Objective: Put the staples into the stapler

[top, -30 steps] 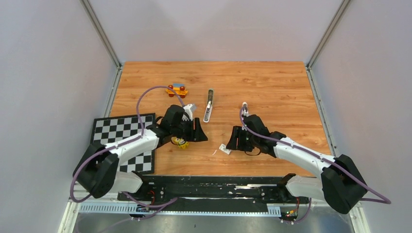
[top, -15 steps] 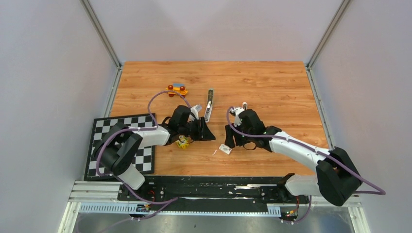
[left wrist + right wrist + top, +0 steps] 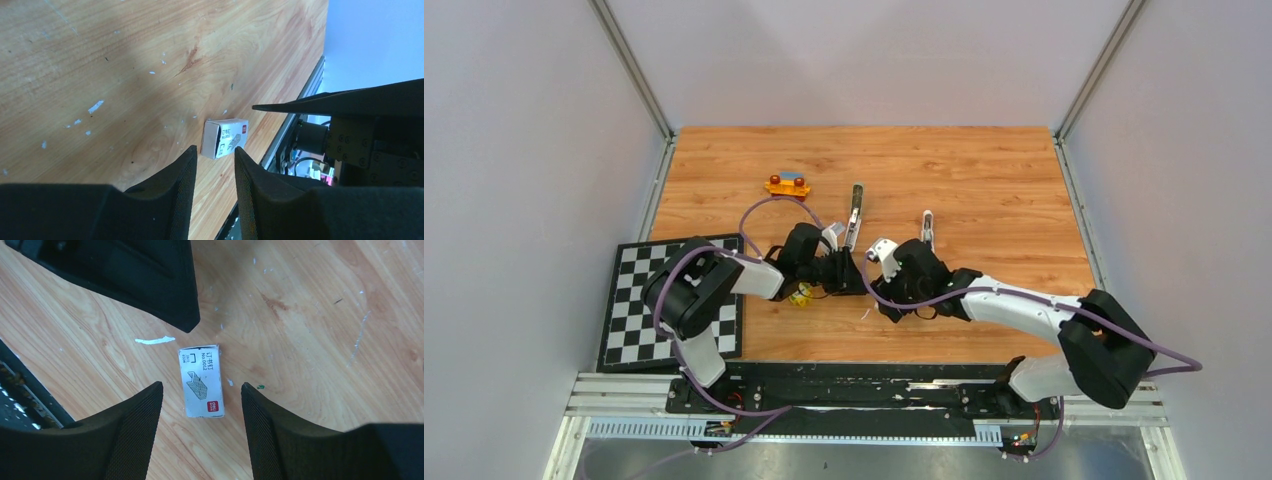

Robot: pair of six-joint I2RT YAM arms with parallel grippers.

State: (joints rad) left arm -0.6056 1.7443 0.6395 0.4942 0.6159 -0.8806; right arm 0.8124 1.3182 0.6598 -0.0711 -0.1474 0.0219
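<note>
- Since a second ago both arms have swung in toward the middle of the table, and the wrists now sit nearly nose to nose.
- The staples, in a small white box as far as I can tell, lie on bare wood between the right gripper's fingers, touching nothing.
- The stapler lies lengthwise to their left, its near end hidden behind the left wrist.
- My right gripper is spread wide and gripping nothing. It hangs over the small white box with red print, which lies flat between the fingers without touching them.
- My left gripper has only a narrow gap and is also empty, pointing at that same box from the other side.
- Each wrist view shows the other arm's black finger close by, so the two crowd each other over the box.
- A white scrap lies just beside the box.
- A yellow toy peeks out under the left arm, and an orange toy sits further back.
- A checkerboard covers the near left corner.
- Open wood runs along the far edge and the right side, and the box lies near the front rail.
</note>
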